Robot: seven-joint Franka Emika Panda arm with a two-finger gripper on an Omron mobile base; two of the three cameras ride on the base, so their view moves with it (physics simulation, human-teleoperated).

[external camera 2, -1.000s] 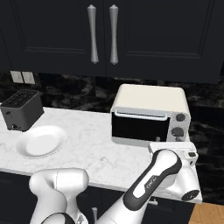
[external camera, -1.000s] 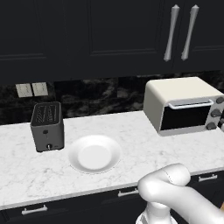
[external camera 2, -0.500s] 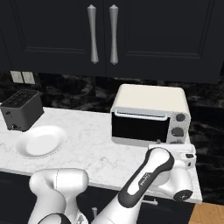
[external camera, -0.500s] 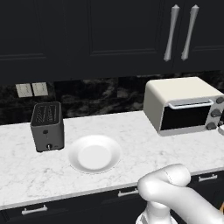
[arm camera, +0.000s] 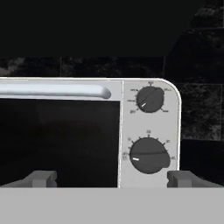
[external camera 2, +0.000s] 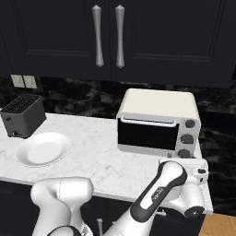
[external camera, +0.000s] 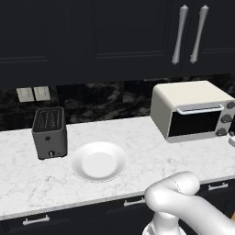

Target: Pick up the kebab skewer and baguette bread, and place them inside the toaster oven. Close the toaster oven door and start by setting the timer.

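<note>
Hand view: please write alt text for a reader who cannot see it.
The toaster oven front fills the frame up close, its dark glass toaster oven door shut under a white bar handle. Two dark knobs sit stacked on the right panel. The open end effector faces it, its fingertips wide apart at the bottom.

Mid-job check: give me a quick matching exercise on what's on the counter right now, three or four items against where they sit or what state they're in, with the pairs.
Things:
1. toaster oven door
2. white plate
3. slot toaster
4. gripper

States or places:
a. empty, middle of the counter
b. shut
c. jaws wide apart, facing the oven's knobs
d. dark grey, at the left end near the wall

Pairs: 1-b, 2-a, 3-d, 4-c
</note>
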